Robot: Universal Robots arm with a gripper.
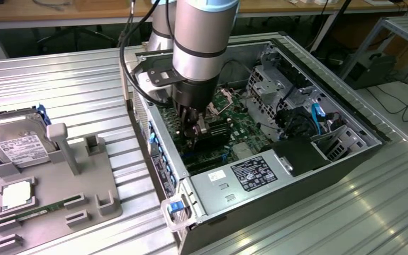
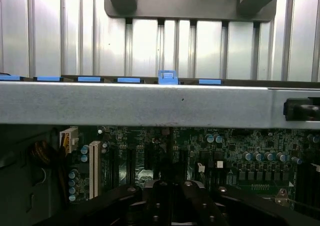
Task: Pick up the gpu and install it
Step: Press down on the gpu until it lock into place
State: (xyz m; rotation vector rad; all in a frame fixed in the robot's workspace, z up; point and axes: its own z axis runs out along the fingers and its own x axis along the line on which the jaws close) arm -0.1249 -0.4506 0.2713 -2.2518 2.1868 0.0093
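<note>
Your gripper (image 1: 198,127) is down inside the open case (image 1: 331,114), just over the motherboard (image 1: 243,130). It is closed on nothing, beside what seems to be the gpu (image 1: 211,142), a dark card standing on edge among the slots; I cannot tell for certain. Keep the card upright, line it up along its slot, and press down evenly.
</note>
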